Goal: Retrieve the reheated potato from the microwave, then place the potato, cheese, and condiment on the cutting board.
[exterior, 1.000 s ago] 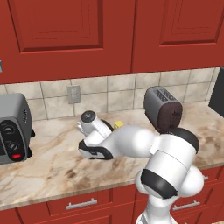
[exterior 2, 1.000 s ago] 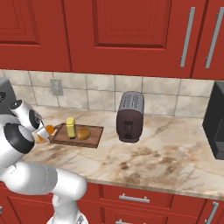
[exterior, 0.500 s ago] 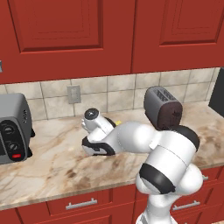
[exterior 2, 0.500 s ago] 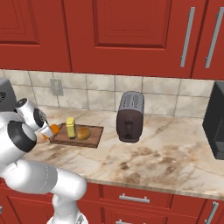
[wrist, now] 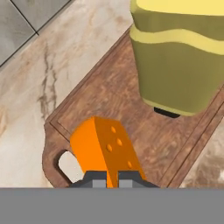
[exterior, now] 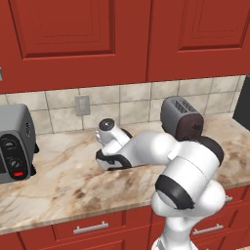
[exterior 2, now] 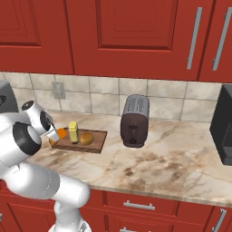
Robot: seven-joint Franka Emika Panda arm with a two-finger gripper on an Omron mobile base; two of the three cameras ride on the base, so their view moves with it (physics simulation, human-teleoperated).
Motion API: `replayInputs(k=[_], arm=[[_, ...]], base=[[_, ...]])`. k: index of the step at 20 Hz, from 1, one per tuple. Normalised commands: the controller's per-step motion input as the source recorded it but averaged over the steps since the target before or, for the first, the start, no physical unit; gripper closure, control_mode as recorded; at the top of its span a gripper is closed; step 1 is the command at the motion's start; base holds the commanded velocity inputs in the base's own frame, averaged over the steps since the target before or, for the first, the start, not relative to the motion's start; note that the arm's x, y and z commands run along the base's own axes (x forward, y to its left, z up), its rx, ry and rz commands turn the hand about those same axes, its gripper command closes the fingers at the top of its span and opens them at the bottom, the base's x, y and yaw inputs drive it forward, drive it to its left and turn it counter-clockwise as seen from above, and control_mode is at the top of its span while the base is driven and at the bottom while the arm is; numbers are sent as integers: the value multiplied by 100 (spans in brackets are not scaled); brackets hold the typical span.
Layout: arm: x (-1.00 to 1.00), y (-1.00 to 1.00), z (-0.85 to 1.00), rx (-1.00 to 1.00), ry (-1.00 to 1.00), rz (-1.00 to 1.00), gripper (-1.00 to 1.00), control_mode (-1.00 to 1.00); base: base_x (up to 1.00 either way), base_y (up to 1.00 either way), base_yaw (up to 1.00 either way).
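Nearest the hand, the two dark finger tips of the gripper [wrist: 112, 177] are clenched on the narrow end of the small orange triangular wedge of cheese [wrist: 106, 151], which hangs over the handle end of the dark brown wooden cutting board [wrist: 122, 109] — right by the hole in the short handle. Whether the wedge already touches the wood I cannot tell. Just beyond it on the board stands the squat yellow squeeze bottle of condiment [wrist: 179, 57], upright, near the wedge but apart from it. From the right base view the small tan-brown potato [exterior 2: 86, 137] sits on the board past the bottle, so by my reckoning the cheese is the last thing to go down. To do this well, I'd lower it gently until it rests flat on the wood, keeping it toward the board's middle rather than over the handle hole, and clear of the bottle so nothing tips; only then let the fingers part and lift straight away. Farther along the marbled stone counter [exterior 2: 172, 158] stands a dark toaster [exterior 2: 134, 120], and at the far right edge the black microwave [exterior 2: 223, 129].
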Motion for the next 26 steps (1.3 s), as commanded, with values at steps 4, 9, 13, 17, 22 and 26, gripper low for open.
replayInputs(k=[4, 9, 13, 17, 22, 26], arm=[[13, -6, -7, 2, 0, 0, 100, -100], [12, -1, -7, 3, 0, 0, 100, -100], [12, -6, -7, 2, 0, 0, 100, -100], [9, -9, -7, 2, 0, 0, 100, -100], [4, -10, -7, 3, 0, 0, 100, -100], [2, -5, -6, 2, 0, 0, 100, -100]], base=[[0, 0, 0], [0, 0, 0], [0, 0, 0], [0, 0, 0], [0, 0, 0], [0, 0, 0]])
